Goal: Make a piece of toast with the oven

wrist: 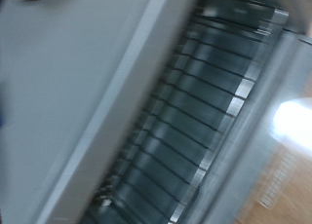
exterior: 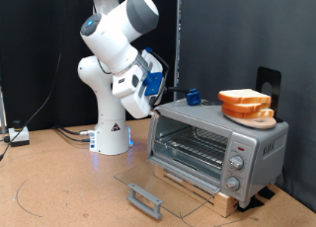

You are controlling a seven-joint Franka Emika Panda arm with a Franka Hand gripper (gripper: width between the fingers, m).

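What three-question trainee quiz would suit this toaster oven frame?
1. True or false: the oven door is shut.
2. Where do the bread slices lie? A) on the rack B) on the orange plate atop the oven C) on the table
3. Fill in: the end effector hovers above the oven's ____ surface.

Key: 1 false, it lies folded down open; 2 B; 3 top.
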